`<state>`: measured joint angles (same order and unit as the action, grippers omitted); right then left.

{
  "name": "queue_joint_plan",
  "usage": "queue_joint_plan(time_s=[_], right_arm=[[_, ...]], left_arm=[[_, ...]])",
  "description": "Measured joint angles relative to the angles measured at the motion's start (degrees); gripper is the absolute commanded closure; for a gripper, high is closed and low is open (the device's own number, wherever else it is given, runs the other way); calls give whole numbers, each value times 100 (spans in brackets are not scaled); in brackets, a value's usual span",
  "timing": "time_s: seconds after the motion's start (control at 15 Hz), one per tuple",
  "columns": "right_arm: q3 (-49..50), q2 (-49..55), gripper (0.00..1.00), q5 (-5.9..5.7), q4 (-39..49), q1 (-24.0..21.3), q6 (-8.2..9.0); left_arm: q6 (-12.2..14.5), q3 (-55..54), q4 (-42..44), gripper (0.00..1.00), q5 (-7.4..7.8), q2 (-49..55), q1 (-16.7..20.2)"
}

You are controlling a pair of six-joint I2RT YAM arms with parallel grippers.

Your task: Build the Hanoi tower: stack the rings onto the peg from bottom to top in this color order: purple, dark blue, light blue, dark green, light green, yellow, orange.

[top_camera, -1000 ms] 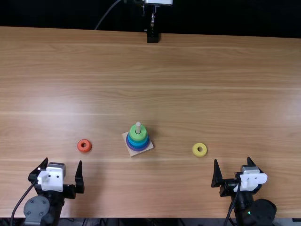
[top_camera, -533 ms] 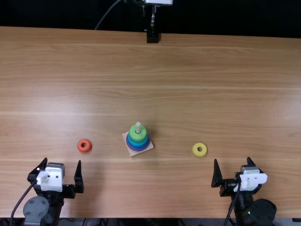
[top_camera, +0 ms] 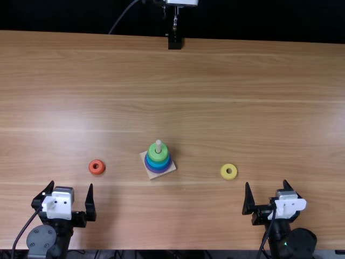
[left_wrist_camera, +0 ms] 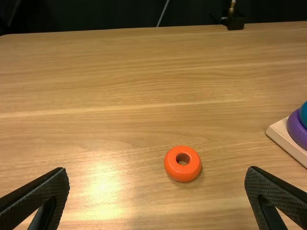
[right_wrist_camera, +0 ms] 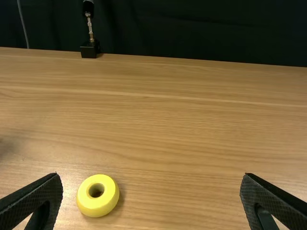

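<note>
Near the near edge of the table (top_camera: 172,237), the left gripper (top_camera: 72,184) is spread wide with nothing gripped, and the right gripper (top_camera: 266,183) is likewise spread, its fingers holding nothing. Between them, a wide strip of bare wood is offered. Just beyond the left one, the orange ring (top_camera: 91,170) is laid flat; the yellow ring (top_camera: 223,172) is laid near the right one. Between the rings, the square base (top_camera: 152,175) is set askew, room being given on both sides, its peg (top_camera: 158,144) upright through rings stacked from purple up to green. Farther, broad open wood is bounded by the far edge, where a black stand (top_camera: 174,43) is placed.
</note>
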<state>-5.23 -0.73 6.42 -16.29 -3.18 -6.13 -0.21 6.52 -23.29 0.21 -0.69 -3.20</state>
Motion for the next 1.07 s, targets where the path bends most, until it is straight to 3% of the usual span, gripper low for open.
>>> queue_joint_plan(time_s=[0.87, 1.07], right_arm=[[-48, 0, 0, 0, 92, 2, 7], [-953, -2, 0, 2, 623, 2, 28]], left_arm=[[2, 0, -2, 0, -2, 0, 0], [0, 0, 0, 0, 0, 2, 0]])
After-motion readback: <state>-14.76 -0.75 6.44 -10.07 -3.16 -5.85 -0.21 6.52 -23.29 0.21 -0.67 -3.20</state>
